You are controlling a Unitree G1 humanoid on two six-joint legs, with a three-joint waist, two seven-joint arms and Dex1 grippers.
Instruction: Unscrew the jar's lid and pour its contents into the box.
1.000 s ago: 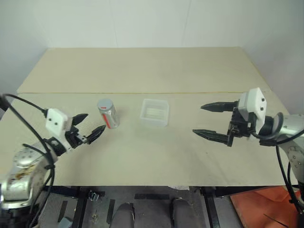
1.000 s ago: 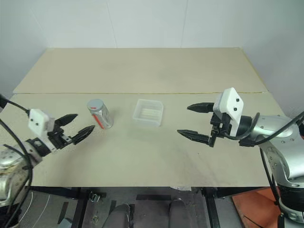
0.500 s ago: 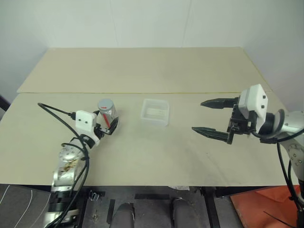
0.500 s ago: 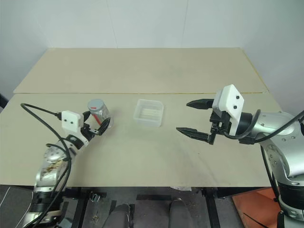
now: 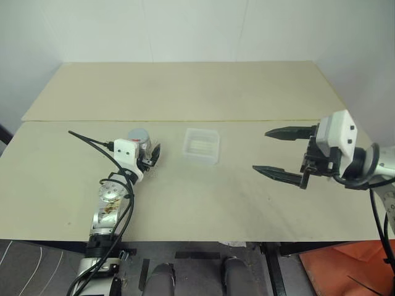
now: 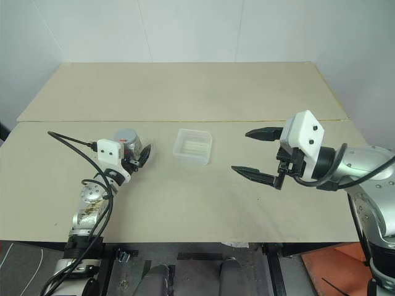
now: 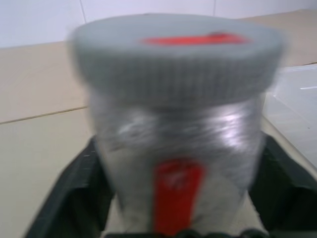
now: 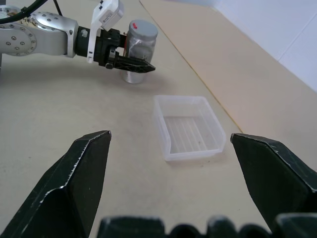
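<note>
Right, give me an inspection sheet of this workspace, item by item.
Surface: beige table, a seam line running across it.
Jar: upright on the table, left of the box, red-and-white label facing the left wrist camera.
Lid: grey, red mark on top, on the jar.
Box: translucent, near the table's middle, no contents seen.
Clutter: nothing seen.
Left gripper: fingers on both sides of the jar, against its wall.
Right gripper: open, above the table right of the box, holding nothing.
Cables: black cable looping from the left wrist.
Surroundings: pale walls behind the table.

1 jar (image 5: 141,145), 1 lid (image 7: 176,47), 1 box (image 5: 201,145), 2 grippers.
</note>
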